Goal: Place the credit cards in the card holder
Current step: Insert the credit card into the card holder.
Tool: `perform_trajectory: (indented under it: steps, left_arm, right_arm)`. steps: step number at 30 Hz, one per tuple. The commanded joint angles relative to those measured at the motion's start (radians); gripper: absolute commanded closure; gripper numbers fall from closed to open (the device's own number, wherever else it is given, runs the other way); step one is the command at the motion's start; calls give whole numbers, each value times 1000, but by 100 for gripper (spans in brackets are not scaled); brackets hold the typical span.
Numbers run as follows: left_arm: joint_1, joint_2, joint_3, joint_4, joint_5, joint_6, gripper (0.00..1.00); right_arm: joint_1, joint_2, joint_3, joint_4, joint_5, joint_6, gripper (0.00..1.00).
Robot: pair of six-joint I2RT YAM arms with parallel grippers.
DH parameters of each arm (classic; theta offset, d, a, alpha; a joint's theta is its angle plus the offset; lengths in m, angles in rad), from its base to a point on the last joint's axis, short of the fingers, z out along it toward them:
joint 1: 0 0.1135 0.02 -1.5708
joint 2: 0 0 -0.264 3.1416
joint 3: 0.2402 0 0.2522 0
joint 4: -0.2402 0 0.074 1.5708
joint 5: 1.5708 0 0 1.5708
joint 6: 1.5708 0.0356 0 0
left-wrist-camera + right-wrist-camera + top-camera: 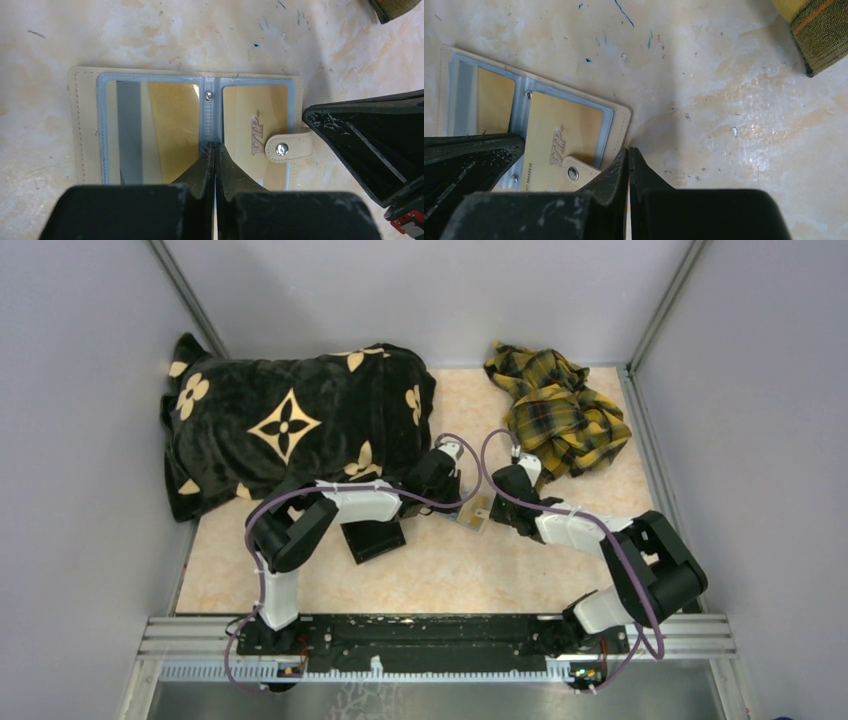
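The tan card holder (478, 512) lies open flat on the table between both grippers. In the left wrist view the card holder (84, 125) shows two clear sleeves: a gold card with a grey stripe (170, 117) on the left and a gold VIP card (245, 107) on the right. Its snap tab (289, 146) is folded over the VIP card. My left gripper (215, 146) is shut, its tips on the holder's spine. My right gripper (628, 150) is shut, its tips at the holder's right edge (621, 117), beside the tab (576, 171).
A black plush blanket with beige flower motifs (290, 425) fills the back left. A yellow plaid cloth (560, 405) lies at the back right. A black rectangular tray (375, 538) sits under the left arm. Grey walls close in the table.
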State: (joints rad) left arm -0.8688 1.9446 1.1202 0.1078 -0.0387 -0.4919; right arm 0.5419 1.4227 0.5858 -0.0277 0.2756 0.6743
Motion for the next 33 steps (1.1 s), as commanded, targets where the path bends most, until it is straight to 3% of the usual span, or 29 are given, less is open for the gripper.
perform_trajectory:
  steps: [1, 33]
  left_arm:
    - [-13, 25, 29, -9, 39, 15, 100]
    - [-58, 48, 40, 9, 86, -41, 100]
  right_arm:
    - [10, 12, 21, 49, -7, 12, 100]
    - [-37, -2, 9, 46, -5, 5, 100]
